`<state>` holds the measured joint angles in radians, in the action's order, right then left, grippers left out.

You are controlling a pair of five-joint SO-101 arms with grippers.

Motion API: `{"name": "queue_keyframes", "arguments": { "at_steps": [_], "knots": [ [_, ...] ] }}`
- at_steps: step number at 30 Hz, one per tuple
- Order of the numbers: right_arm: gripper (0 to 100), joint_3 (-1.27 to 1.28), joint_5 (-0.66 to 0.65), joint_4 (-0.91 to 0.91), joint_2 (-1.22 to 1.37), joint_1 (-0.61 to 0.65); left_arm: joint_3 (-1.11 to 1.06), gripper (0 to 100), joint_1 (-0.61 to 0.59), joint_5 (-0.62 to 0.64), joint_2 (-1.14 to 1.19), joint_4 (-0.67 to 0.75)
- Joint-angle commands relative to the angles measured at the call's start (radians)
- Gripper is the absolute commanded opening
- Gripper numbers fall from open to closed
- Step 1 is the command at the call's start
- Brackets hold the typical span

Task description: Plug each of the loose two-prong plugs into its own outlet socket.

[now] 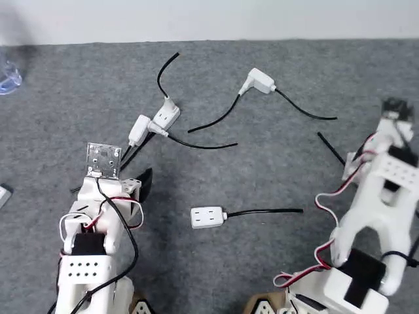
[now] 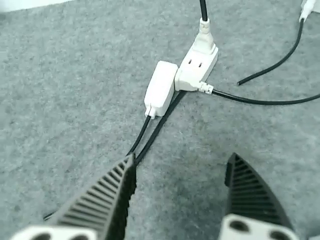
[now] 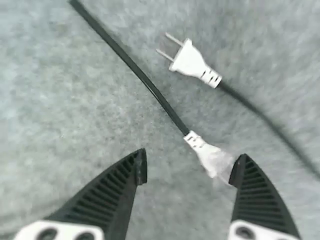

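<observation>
One plug [image 3: 190,62] ahead of right pincer [image 3: 193,156], apart

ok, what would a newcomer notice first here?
White plugs and sockets on black cords lie strewn over the grey mat. A lone socket block sits mid-table. Ahead of the open left tool is an outlet block with a plug seated in its end and a second white piece beside it. The open right tool hangs over the mat, with a loose two-prong plug, prongs bare, just beyond it.
</observation>
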<state>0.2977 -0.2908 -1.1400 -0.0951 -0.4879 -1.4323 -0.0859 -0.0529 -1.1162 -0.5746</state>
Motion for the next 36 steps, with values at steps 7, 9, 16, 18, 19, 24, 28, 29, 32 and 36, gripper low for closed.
{"name": "queue_keyframes", "arguments": {
  "at_steps": [7,9,16,18,19,24,28,29,32,36],
  "knots": [
    [27.3,-0.144,-0.241,-0.051,0.156,-0.081,0.008,27,0.012,0.000,-0.011,0.023],
    [27.3,-0.166,-0.287,-0.053,0.229,-0.093,0.007,27,0.012,-0.017,-0.011,0.023],
    [27.3,-0.219,-0.336,-0.056,0.354,-0.124,0.005,27,0.012,-0.038,-0.009,0.025],
    [27.3,-0.219,-0.379,-0.056,0.372,-0.125,0.005,27,0.012,-0.038,-0.009,0.025],
    [27.3,-0.219,-0.393,-0.056,0.381,-0.130,0.005,27,0.012,-0.038,-0.009,0.023],
    [27.3,-0.221,-0.404,-0.033,0.437,-0.142,-0.008,27,0.034,-0.040,-0.015,0.026],
    [19.3,-0.222,-0.405,-0.018,0.487,-0.142,-0.010,27,0.049,-0.041,-0.011,0.023],
    [14.3,-0.222,-0.405,-0.018,0.496,-0.142,-0.010,27,0.049,-0.041,-0.011,0.023],
    [0.0,-0.222,-0.400,-0.016,0.503,-0.140,-0.010,27,0.049,-0.041,-0.011,0.025],
    [0.4,-0.224,-0.402,-0.064,0.499,-0.114,-0.010,27,0.049,-0.041,-0.011,0.026]
  ]
}}
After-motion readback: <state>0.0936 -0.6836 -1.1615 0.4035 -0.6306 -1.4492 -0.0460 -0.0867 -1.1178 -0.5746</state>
